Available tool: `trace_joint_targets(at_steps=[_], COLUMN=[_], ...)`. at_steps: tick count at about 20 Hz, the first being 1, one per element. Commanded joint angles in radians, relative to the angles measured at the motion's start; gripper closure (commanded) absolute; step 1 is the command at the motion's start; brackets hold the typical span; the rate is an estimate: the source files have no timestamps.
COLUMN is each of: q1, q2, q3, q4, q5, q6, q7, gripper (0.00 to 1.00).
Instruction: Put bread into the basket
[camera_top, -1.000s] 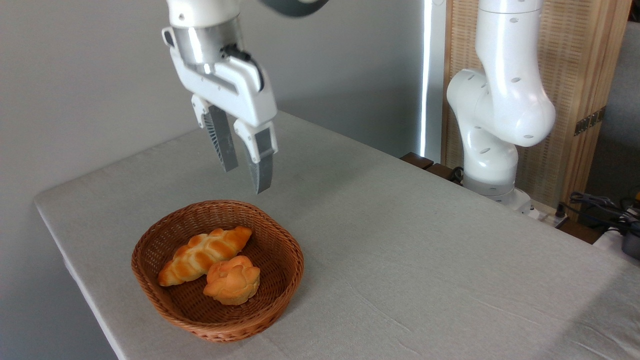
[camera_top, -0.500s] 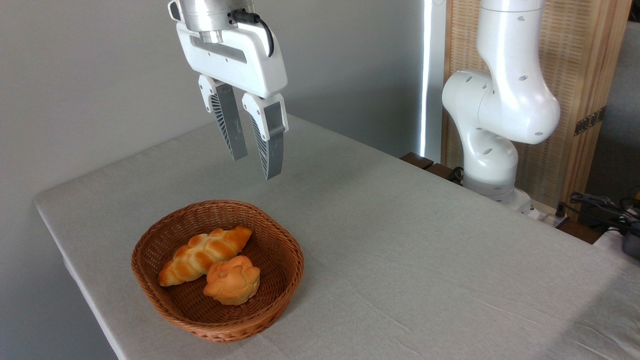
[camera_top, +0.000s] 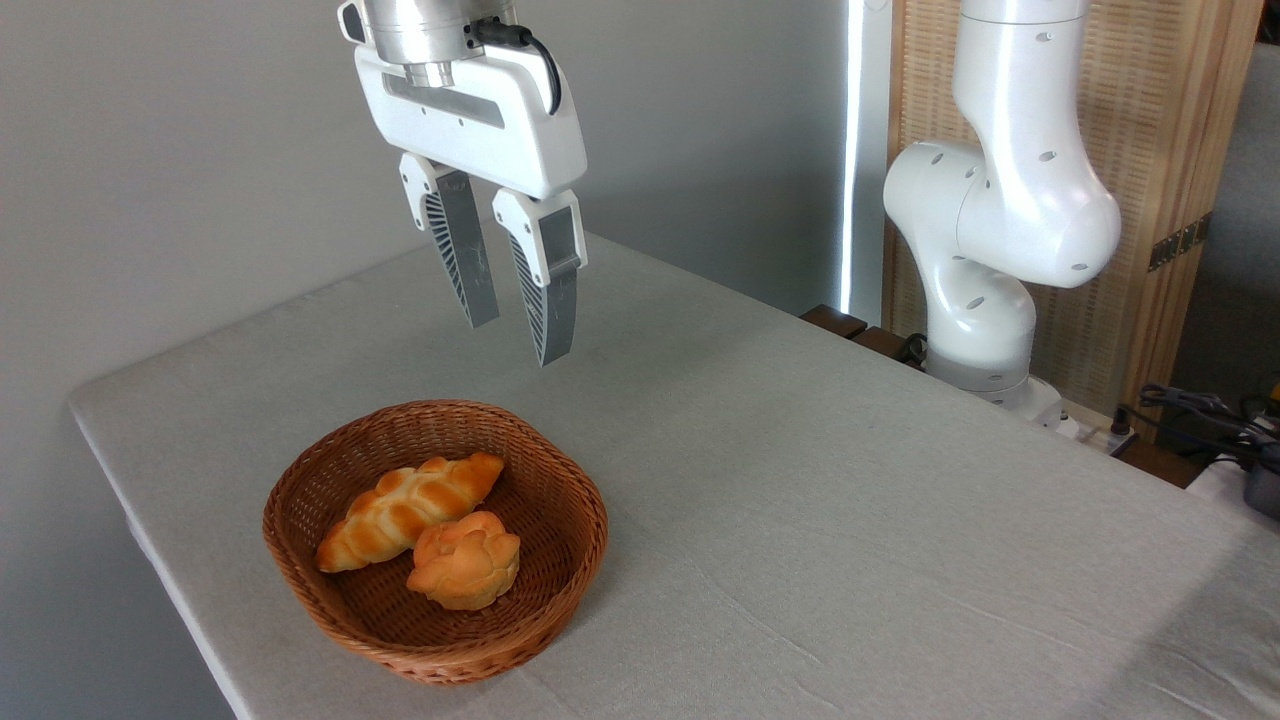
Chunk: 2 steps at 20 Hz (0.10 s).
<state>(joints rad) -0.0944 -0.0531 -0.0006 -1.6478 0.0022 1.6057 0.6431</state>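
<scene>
The braided golden bread lies inside the brown wicker basket, slanting from lower left to upper right. A small round knotted bun rests against it in the same basket. My gripper hangs in the air above and behind the basket's far rim, open, with nothing between its grey ribbed fingers.
The basket stands near the table's left front corner on a grey cloth. The arm's white base rises at the table's far right edge, with cables beyond it. A wooden screen stands behind.
The gripper rose and shifted right, away from the basket, over the last second, then dipped slightly. It stays open and empty. The bread and bun have not moved.
</scene>
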Motion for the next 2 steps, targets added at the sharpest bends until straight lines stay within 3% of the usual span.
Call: trace_joint_targets(at_steps=[1,2], q1=[0.001,0.001], q2=[0.01,0.01], q3=[0.007,0.007], q4=[0.022,0.022], q5=[0.009,0.009], q6=[-0.027,-0.027], q7=[0.007,0.007], gripper=[0.0,0.0])
